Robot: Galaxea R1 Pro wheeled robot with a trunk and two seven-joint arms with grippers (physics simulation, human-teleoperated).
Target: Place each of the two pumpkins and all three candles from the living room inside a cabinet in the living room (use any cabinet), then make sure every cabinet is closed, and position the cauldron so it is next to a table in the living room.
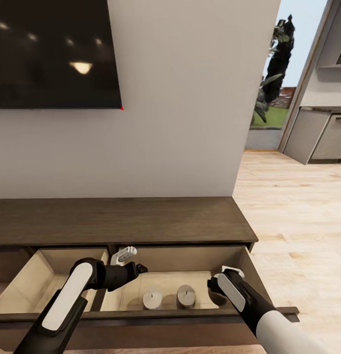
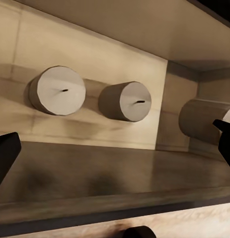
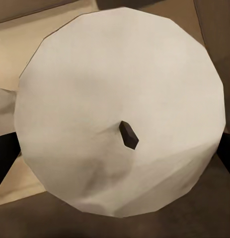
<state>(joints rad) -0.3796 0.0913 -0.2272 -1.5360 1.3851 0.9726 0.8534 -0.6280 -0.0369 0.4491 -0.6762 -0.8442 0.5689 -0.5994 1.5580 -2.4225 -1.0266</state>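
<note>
The long dark-brown wooden cabinet (image 1: 121, 221) has two pale-lined drawers pulled out and open from above; the left drawer (image 1: 28, 285) has a bare floor, with the left arm crossing its right edge. In the right drawer (image 1: 190, 260), two short grey cylindrical candles (image 1: 152, 298) (image 1: 186, 296) stand upright side by side near the front, leaving free floor behind them up to the back wall. A third pale candle (image 3: 119, 111) sits close before the right gripper (image 1: 220, 292) at that drawer's right end, and the dark front panel (image 1: 141, 317) bars any approach from the front.

No legible text, label, brand, number or sign anywhere in these views.
</note>
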